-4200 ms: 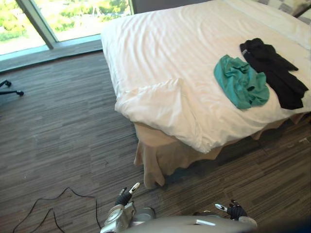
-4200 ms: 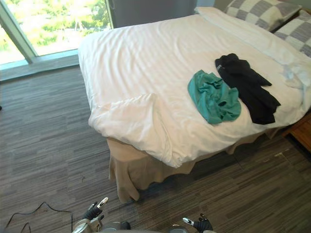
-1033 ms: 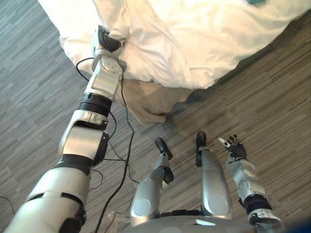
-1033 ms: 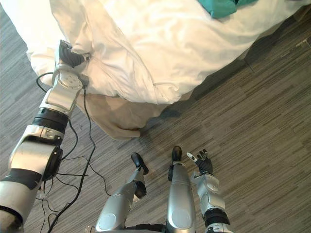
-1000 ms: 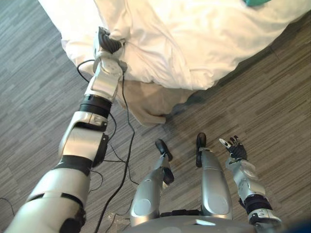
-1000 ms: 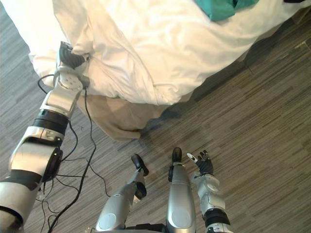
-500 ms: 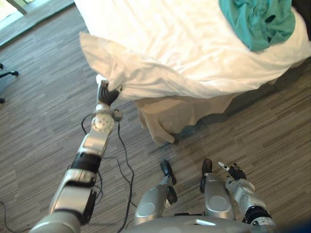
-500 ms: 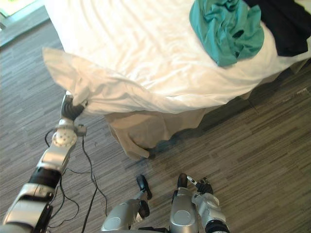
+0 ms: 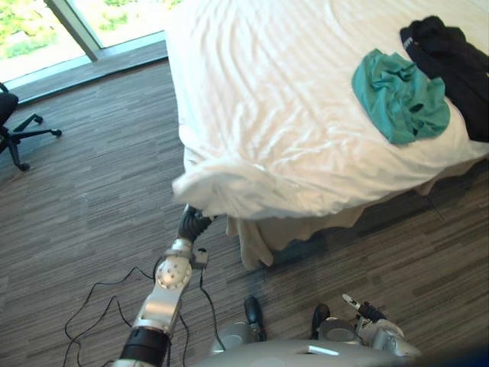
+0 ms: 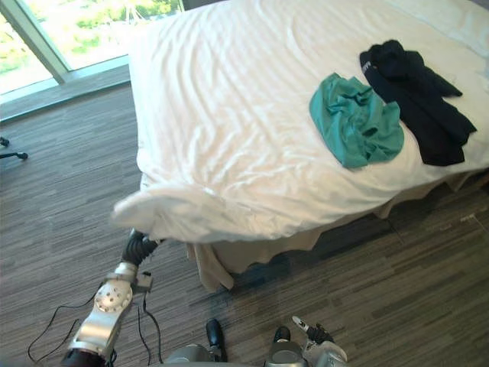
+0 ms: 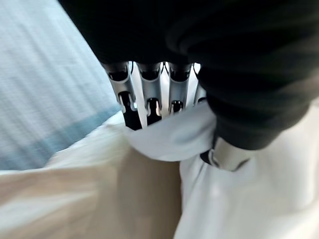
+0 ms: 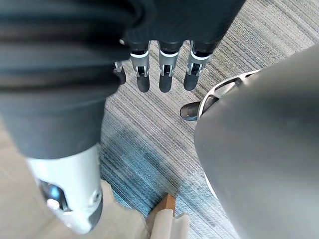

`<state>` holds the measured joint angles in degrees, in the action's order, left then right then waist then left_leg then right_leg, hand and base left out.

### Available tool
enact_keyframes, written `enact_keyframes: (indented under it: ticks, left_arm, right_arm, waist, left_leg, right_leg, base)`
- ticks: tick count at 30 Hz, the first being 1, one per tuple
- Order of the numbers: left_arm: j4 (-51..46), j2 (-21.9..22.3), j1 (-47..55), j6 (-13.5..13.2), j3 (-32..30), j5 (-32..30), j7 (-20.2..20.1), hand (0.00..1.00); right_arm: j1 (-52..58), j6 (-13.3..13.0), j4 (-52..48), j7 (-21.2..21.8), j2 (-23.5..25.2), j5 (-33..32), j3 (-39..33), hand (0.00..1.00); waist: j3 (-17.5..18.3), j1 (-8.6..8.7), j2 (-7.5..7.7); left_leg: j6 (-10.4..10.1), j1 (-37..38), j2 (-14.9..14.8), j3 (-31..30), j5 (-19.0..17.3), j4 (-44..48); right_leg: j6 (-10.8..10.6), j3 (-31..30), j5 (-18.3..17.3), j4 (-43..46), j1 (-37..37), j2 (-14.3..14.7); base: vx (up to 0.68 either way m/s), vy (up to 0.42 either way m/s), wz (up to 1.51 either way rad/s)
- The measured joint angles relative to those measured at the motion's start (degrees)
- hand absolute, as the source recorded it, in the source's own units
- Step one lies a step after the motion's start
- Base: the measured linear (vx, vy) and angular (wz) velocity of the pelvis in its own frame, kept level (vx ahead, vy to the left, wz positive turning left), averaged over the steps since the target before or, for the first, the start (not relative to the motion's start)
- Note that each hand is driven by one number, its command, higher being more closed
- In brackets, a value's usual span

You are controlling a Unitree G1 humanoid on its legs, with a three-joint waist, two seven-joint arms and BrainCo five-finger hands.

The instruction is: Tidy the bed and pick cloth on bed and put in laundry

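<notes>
The crumpled teal cloth (image 9: 401,107) and the black garment (image 9: 451,61) lie touching on the white duvet (image 9: 267,115), to the robot's right. The left hand (image 9: 192,223) curls its fingers round the duvet's corner and lifts it off the bed, probably to spread it flat. The right hand (image 12: 168,74) hangs low, its fingers loose and empty.

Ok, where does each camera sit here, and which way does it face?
Left eye view: on the head, facing down at the duvet gripped by left hand; right hand low.
Right eye view: beside it; both show teal cloth, black cloth.
Left wrist view: along curled fingers into duvet.
Right wrist view: past relaxed fingers to floor.
</notes>
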<state>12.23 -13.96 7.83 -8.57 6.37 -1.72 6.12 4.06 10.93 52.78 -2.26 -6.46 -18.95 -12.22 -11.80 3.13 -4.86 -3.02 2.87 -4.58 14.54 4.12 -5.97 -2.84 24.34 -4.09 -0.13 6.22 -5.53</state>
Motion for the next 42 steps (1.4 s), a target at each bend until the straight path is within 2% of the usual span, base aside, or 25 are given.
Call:
enact_keyframes:
  ticks: [3, 6, 9, 11, 14, 17, 20, 22, 23, 24, 26, 28, 29, 30, 32, 34, 35, 36, 38, 39, 41, 42]
  left_arm:
    - [9.9, 0.66, 3.23, 2.04, 2.03, -0.29, 0.94, 0.0]
    - [20.45, 2.15, 4.53, 2.73, 0.62, -2.36, 4.39, 0.0]
    - [29.33, 3.07, 4.98, 3.26, -4.05, -1.32, 7.26, 0.0]
    - [35.05, 4.32, 4.5, 3.67, -10.68, 2.93, 8.16, 0.0]
    - [39.02, 5.52, 4.74, 4.36, -16.32, 7.01, 8.08, 0.0]
    - [39.22, 6.96, 5.43, 4.56, -19.13, 7.21, 7.94, 0.0]
    - [40.96, 8.54, 5.6, 4.38, -22.78, 6.56, 7.13, 0.0]
    - [40.96, 8.73, 5.73, 4.33, -23.48, 6.56, 5.64, 0.0]
    - [40.95, 8.75, 5.84, 4.24, -23.94, 6.56, 4.03, 0.0]
    - [40.91, 8.74, 5.8, 4.18, -24.03, 6.51, 3.14, 0.0]
    - [40.72, 8.76, 5.75, 3.34, -23.45, 5.34, -0.08, 0.0]
    - [40.0, 8.74, 5.76, 3.06, -21.92, 5.45, -1.58, 0.0]
    - [39.46, 8.69, 5.77, 3.04, -20.38, 5.46, -2.5, 0.0]
    - [39.23, 8.68, 5.65, 3.04, -19.7, 5.48, -2.77, 0.0]
    - [38.25, 8.57, 4.7, 2.94, -17.28, 5.67, -3.39, 0.0]
    - [38.26, 8.38, 4.4, 2.95, -15.41, 5.8, -3.33, 0.0]
    - [38.24, 8.39, 4.31, 2.86, -14.62, 7.0, -3.34, 0.0]
    - [38.2, 8.32, 4.32, 2.85, -14.13, 7.37, -3.32, 0.0]
    - [36.75, 8.25, 5.7, 2.48, -13.57, 7.33, -3.31, 0.0]
    - [36.08, 8.24, 6.42, 2.3, -13.56, 7.32, -3.29, 0.0]
    - [35.82, 8.24, 8.4, 1.13, -13.54, 7.23, -3.24, 0.0]
    - [35.82, 8.2, 8.75, 0.76, -13.54, 7.25, -3.23, 0.0]
  right_arm:
    - [0.24, -0.06, 1.58, 1.01, 1.03, 0.01, -0.76, 0.0]
    - [0.22, -0.16, 2.7, 2.03, 1.43, 0.04, -0.85, 0.0]
    - [0.17, -0.2, 3.64, 2.13, 1.8, 0.04, -1.8, 0.0]
    - [0.13, -0.2, 4.98, 2.21, 1.99, 0.01, -3.44, 0.0]
    - [0.32, -0.21, 6.19, 2.34, 1.98, 0.03, -5.52, 0.0]
    - [0.25, -0.11, 6.82, 1.9, 1.92, -0.2, -5.8, 0.0]
    - [0.16, -0.11, 6.82, -1.14, 1.99, -4.8, -7.45, 0.0]
    - [0.19, -0.29, 6.81, -1.3, 1.93, -4.28, -8.64, 0.0]
    - [0.32, -1.32, 6.83, -1.46, 2.02, -1.83, -9.56, 1.0]
    - [0.25, -2.08, 6.72, -1.86, 2.0, -0.66, -9.94, 1.0]
    - [-0.03, -5.32, 2.76, -5.05, 1.63, 1.33, -12.24, 1.0]
    - [-1.62, -7.78, -0.01, -5.84, 0.07, 3.2, -13.02, 1.0]
    - [-3.67, -10.26, -1.87, -5.67, -1.84, 5.2, -13.03, 1.0]
    - [-4.82, -11.37, -2.8, -5.55, -2.81, 5.99, -12.89, 1.0]
    - [-10.7, -15.49, -6.67, -4.16, -7.1, 9.86, -10.85, 1.0]
    - [-15.2, -18.11, -10.44, -2.66, -9.57, 11.4, -8.11, 1.0]
    - [-17.51, -19.8, -14.82, -1.01, -10.96, 11.45, -6.5, 1.0]
    - [-18.19, -20.29, -17.84, 0.11, -11.36, 11.42, -5.76, 1.0]
    - [-19.15, -21.42, -34.41, 7.82, -12.54, 11.53, -2.62, 1.0]
    - [-19.3, -21.45, -38.82, 10.06, -12.58, 11.67, -1.7, 1.0]
    - [-19.16, -21.6, -52.71, 19.0, -12.6, 11.03, 2.94, 1.0]
    - [-19.1, -21.64, -55.05, 20.97, -12.59, 10.63, 4.33, 1.0]
  waist:
    - [1.68, -0.7, 1.26]
    - [2.18, -1.08, 2.26]
    - [2.5, -1.28, 2.86]
    - [2.65, -1.85, 3.13]
    - [2.73, -2.4, 3.32]
    - [2.78, -2.6, 3.49]
    - [2.81, -2.68, 3.5]
    - [2.81, -2.74, 3.72]
    - [2.82, -2.75, 3.86]
    - [2.85, -2.78, 3.96]
    - [2.9, -2.83, 4.08]
    - [2.92, -2.84, 4.24]
    - [3.06, -2.93, 4.41]
    - [3.31, -2.95, 4.56]
    - [3.61, -3.48, 4.51]
    - [3.65, -3.85, 5.01]
    - [3.73, -4.01, 5.39]
    - [3.82, -4.12, 5.57]
    - [3.97, -4.33, 5.84]
    - [3.99, -4.31, 5.89]
    - [4.25, -4.31, 6.34]
    - [4.25, -4.33, 6.46]
  left_leg:
    - [-0.23, 0.71, 0.28, -0.41, -0.63, -0.02]
    - [-0.35, 1.78, 0.52, -0.65, -1.09, -0.04]
    - [-0.53, 2.52, 0.7, -0.66, -1.25, -0.06]
    - [-0.54, 3.3, 0.77, -0.65, -1.26, -0.08]
    - [-0.54, 4.4, 0.87, -0.84, -1.26, -0.1]
    - [-0.54, 5.11, 0.9, -0.95, -1.26, -0.11]
    - [-0.27, 5.15, 0.92, -0.93, -1.44, -0.11]
    - [-0.35, 5.23, 0.99, -0.93, -1.56, -0.11]
    - [-0.32, 5.21, 1.04, -0.93, -1.59, -0.11]
    - [-0.27, 5.18, 1.08, -0.92, -1.62, -0.11]
    - [0.03, 5.04, 1.31, -0.85, -1.84, -0.11]
    - [0.25, 4.95, 1.53, -0.85, -2.04, -0.1]
    - [0.44, 4.62, 1.73, -0.79, -2.19, -0.1]
    - [0.48, 4.25, 1.83, -0.8, -2.22, -0.1]
    - [0.88, 4.01, 2.27, -0.8, -2.33, -0.08]
    - [1.24, 4.04, 2.56, -0.76, -2.12, -0.05]
    - [1.26, 3.95, 2.73, -0.76, -2.17, 0.01]
    - [1.27, 3.87, 2.8, -0.75, -2.17, 0.2]
    - [1.29, 3.68, 2.95, -0.87, -2.14, 0.31]
    - [1.29, 3.71, 2.95, -0.87, -2.14, 0.31]
    - [1.29, 4.01, 2.78, -0.87, -2.14, 0.33]
    - [1.29, 4.2, 2.72, -0.88, -2.14, 0.33]
  right_leg:
    - [-0.28, 0.2, -0.52, -0.59, 0.92, -0.01]
    - [-0.45, 0.54, -0.63, -1.47, 2.57, -0.04]
    - [-0.6, 1.03, -0.72, -1.85, 4.04, -0.2]
    - [-0.61, 1.1, -0.72, -1.85, 4.78, -0.28]
    - [-0.63, 1.41, -0.74, -1.85, 6.04, -0.38]
    - [-0.68, 1.58, -0.77, -1.63, 6.4, -0.46]
    - [-1.31, 1.56, -1.2, -1.28, 6.28, -0.66]
    - [-1.38, 1.54, -1.24, -1.15, 6.26, -0.8]
    - [-1.41, 1.52, -1.24, -1.06, 6.2, -0.88]
    - [-1.43, 1.52, -1.24, -1.04, 6.17, -0.92]
    - [-1.6, 1.5, -1.34, -0.99, 6.09, -1.18]
    - [-1.65, 1.5, -1.43, -0.97, 5.91, -1.42]
    - [-1.72, 1.42, -1.45, -0.94, 5.51, -1.64]
    - [-1.77, 1.36, -1.43, -0.88, 5.11, -1.75]
    - [-2.22, 0.95, -0.9, -0.43, 4.42, -2.19]
    - [-2.3, 0.82, -0.68, -0.32, 4.44, -2.49]
    - [-2.31, 0.82, -0.69, -0.4, 4.45, -2.62]
    - [-2.31, 0.81, -0.68, -0.42, 4.45, -2.66]
    - [-2.3, 0.81, -0.67, -0.38, 4.54, -2.62]
    - [-2.29, 0.81, -0.66, -0.37, 4.57, -2.62]
    - [-2.22, 0.81, -0.61, -0.36, 4.95, -2.73]
    - [-2.2, 0.81, -0.6, -0.36, 5.27, -2.68]
  base:
    - [0.1, -0.01, 0.09]
    - [0.05, -0.003, 0.07]
    - [0.02, 0.005, 0.07]
    - [0.0, 0.0, 0.0]
    - [-0.03, 0.004, 0.03]
    - [-0.07, 0.014, 0.05]
    - [-0.06, 0.021, 0.01]
    - [-0.03, 0.016, 0.0]
    - [0.0, 0.0, 0.0]
    - [0.0, 0.0, 0.0]
    - [0.0, 0.024, -0.05]
    - [0.02, 0.036, -0.06]
    - [0.04, 0.044, -0.06]
    - [0.06, 0.047, -0.04]
    - [0.11, 0.049, -0.03]
    - [0.11, 0.034, -0.01]
    - [0.09, 0.019, 0.04]
    - [0.13, 0.017, 0.07]
    - [0.15, 0.002, 0.09]
    - [0.12, 0.003, 0.08]
    - [0.08, -0.003, 0.03]
    - [0.07, -0.024, 0.04]
